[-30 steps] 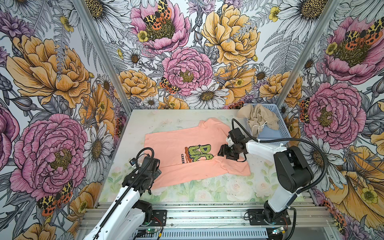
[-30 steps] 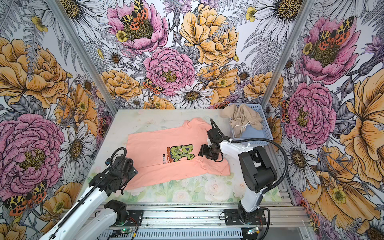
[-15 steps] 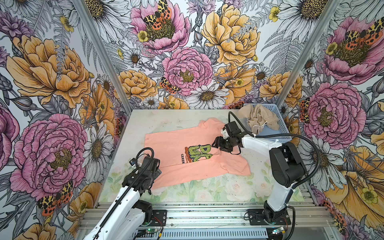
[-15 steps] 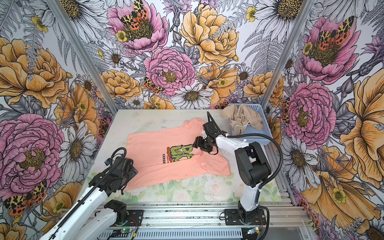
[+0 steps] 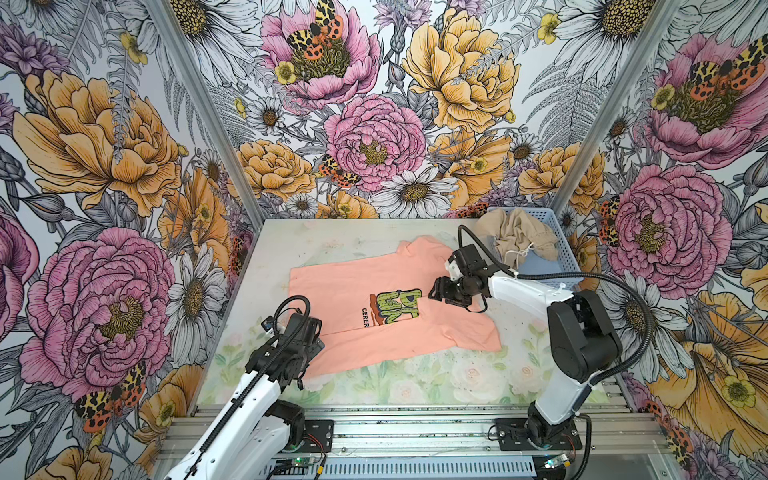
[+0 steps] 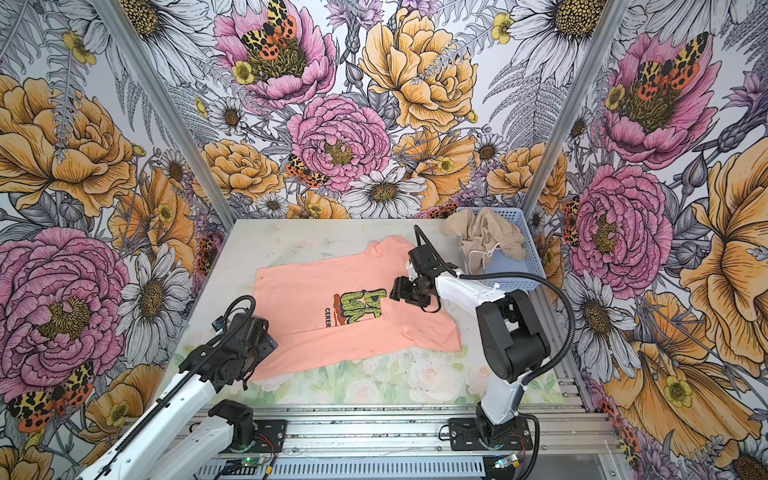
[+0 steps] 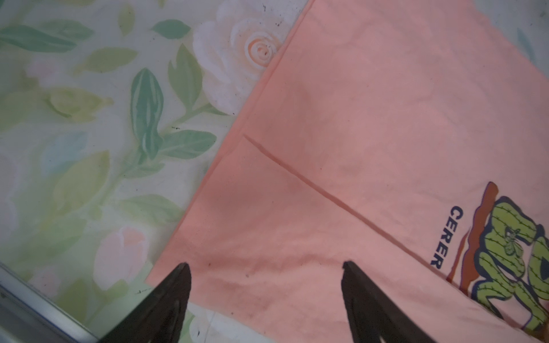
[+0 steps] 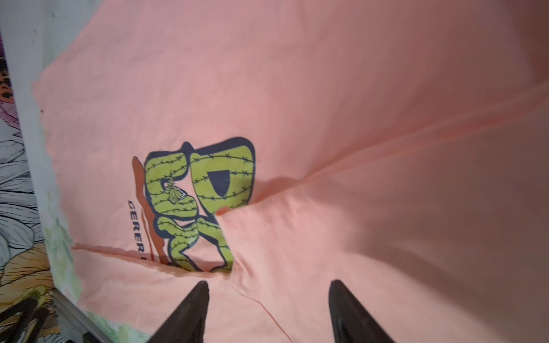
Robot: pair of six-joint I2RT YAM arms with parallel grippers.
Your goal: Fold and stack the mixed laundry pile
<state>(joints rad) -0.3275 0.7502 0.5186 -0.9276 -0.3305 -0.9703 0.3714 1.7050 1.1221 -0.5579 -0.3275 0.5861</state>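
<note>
My desk [image 5: 436, 380] has a pale floral print, with flowered walls [image 5: 374, 124] around it. Over the T-shirt [image 5: 345, 291], left hand [image 7: 264, 282] and right hand [image 8: 267, 297] are released, empty.

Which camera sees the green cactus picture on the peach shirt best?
The right wrist view: the cactus graphic is big and sharp there. The left wrist view cuts it off at the picture's edge. Both top views show it tiny.

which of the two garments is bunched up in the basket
The beige-tan garment with the white drawstring, crumpled inside the light blue basket. The salmon T-shirt lies spread out on the table instead.
</note>
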